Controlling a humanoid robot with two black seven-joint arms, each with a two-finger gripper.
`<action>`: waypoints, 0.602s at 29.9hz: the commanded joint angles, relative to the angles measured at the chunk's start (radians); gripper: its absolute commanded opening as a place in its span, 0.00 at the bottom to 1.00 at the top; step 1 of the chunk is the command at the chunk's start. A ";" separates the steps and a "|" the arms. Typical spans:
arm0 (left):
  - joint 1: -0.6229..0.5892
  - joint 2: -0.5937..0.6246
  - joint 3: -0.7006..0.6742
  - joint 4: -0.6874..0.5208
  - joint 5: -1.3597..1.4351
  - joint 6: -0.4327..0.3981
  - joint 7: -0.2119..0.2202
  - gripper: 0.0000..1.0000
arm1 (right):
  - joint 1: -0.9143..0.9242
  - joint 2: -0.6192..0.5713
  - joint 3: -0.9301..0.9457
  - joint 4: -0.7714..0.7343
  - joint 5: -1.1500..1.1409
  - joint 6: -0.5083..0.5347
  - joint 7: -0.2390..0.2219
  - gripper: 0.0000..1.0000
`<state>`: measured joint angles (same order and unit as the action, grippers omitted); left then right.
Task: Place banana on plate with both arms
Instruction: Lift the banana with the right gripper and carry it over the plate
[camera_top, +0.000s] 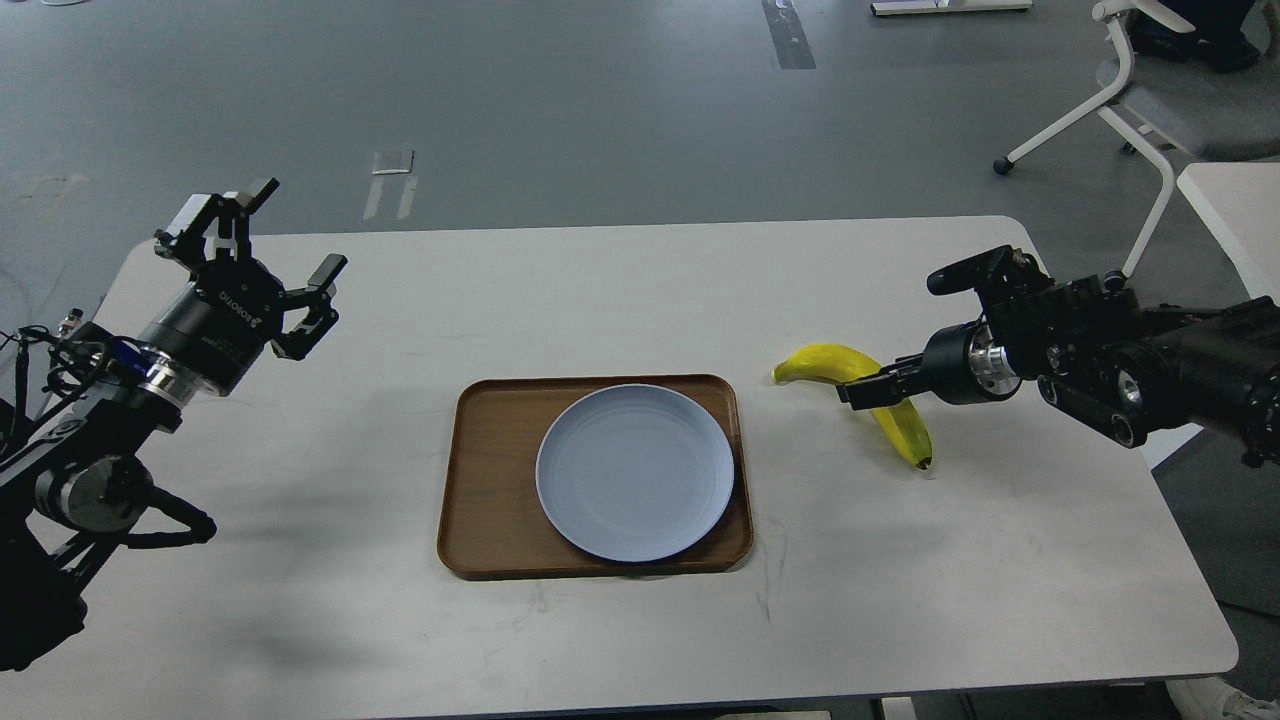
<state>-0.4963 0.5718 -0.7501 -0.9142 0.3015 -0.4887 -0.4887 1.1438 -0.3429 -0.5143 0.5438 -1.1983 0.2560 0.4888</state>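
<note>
A curved yellow banana (812, 362) lies on the white table (600, 290), right of the tray. A round pale blue-grey plate (635, 472) sits on the right part of a brown wooden tray (482, 480), and nothing lies on the plate. My right gripper (866, 387) reaches in from the right and sits low at the banana's middle, covering part of it. Its fingers are dark and seen small, so I cannot tell how they stand. My left gripper (272, 238) is open and empty, raised above the table's far left part.
A white office chair (1150, 95) stands on the grey floor beyond the table's far right corner. The corner of another white table (1235, 200) shows at the right edge. The table's front edge runs along the bottom of the view.
</note>
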 joint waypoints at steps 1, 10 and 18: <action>-0.001 0.000 0.000 0.000 -0.001 0.000 0.000 0.98 | -0.006 0.005 -0.016 -0.004 0.000 -0.015 0.000 0.47; -0.001 0.005 -0.002 0.000 0.001 0.000 0.000 0.98 | -0.003 -0.031 -0.061 0.028 0.002 -0.102 0.000 0.00; -0.001 0.007 -0.002 0.000 0.001 0.000 0.000 0.98 | 0.079 -0.157 -0.044 0.189 0.005 -0.149 0.000 0.00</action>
<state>-0.4965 0.5783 -0.7515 -0.9142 0.3022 -0.4887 -0.4887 1.1836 -0.4560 -0.5676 0.6610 -1.1953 0.1307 0.4884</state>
